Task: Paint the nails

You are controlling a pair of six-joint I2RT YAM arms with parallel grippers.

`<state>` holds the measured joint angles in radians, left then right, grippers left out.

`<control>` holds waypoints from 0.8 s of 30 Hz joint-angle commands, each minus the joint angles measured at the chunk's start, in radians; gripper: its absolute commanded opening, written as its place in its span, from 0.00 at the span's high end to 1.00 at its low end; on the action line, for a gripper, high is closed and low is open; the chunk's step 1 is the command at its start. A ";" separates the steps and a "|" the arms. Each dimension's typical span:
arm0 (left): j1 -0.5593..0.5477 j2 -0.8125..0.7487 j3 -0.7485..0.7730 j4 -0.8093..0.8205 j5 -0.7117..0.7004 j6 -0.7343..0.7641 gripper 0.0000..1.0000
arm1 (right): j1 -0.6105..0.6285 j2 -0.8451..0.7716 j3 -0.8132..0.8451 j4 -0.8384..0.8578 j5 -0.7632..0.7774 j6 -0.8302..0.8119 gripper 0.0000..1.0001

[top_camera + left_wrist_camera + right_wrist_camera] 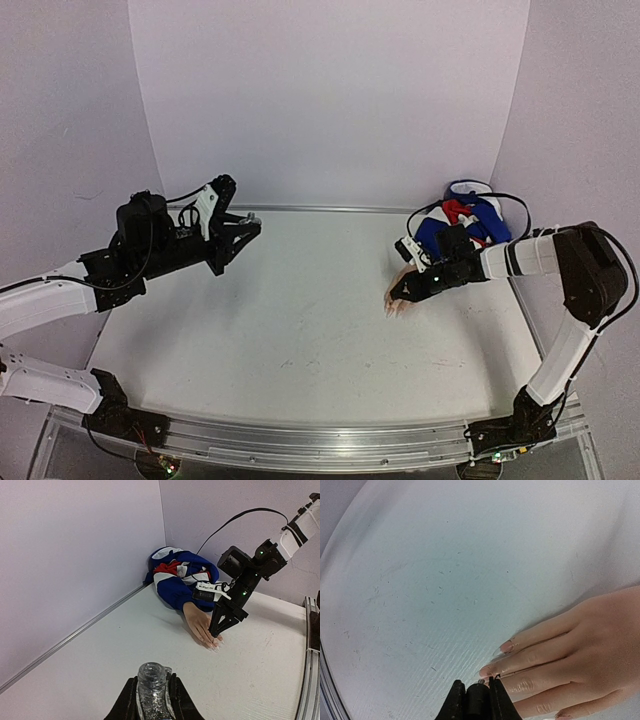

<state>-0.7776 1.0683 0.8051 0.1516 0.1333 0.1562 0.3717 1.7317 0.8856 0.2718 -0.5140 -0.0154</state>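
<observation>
The mannequin hand [397, 303] lies palm down on the white table, its blue, white and red sleeve [468, 222] bunched at the back right. In the right wrist view its fingers [560, 655] point left and the pale nails [506, 646] show. My right gripper [475, 684] is shut on a dark brush cap [476, 700], right over the fingertips [214, 641]; the brush tip is hidden. My left gripper [151, 680] is shut on an open clear glitter-polish bottle [151, 692], held up at the left, far from the hand.
Purple walls close the table at the back and both sides. A metal rail [300, 440] runs along the front edge. A black cable [235, 520] hangs over the right arm [520, 258].
</observation>
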 commanded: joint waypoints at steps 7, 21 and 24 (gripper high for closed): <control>0.008 0.000 0.038 0.023 0.020 -0.016 1.00 | 0.005 0.008 0.042 0.016 -0.037 -0.008 1.00; 0.009 0.002 0.039 0.023 0.026 -0.017 1.00 | 0.013 0.023 0.044 0.018 -0.011 -0.004 1.00; 0.009 0.002 0.038 0.023 0.027 -0.018 1.00 | 0.013 0.025 0.045 0.018 -0.012 -0.004 1.00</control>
<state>-0.7750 1.0687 0.8051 0.1516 0.1394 0.1493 0.3782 1.7504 0.8951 0.2878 -0.5159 -0.0151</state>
